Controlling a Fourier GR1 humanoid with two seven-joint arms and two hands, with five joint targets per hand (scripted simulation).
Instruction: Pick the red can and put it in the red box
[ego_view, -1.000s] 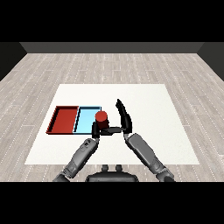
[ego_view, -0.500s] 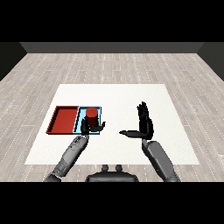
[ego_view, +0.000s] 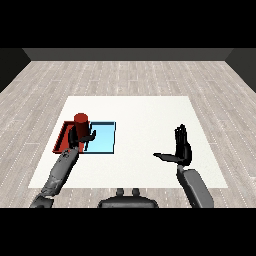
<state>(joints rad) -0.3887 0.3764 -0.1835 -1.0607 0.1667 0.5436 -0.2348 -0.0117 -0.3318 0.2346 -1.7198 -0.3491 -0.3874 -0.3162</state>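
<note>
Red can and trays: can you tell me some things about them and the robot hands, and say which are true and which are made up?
1. The left robot hand is curled round the red can. True.
2. The right robot hand holds a can too. False: it holds nothing and its fingers are straight.
3. The red tray lies to the left of the light blue tray. True.
4. The red can stands in the middle of the light blue tray. False: it is held over the red tray, near the edge where the two trays meet.
5. The right robot hand is over the trays. False: it is far off at the right side of the white table.
</note>
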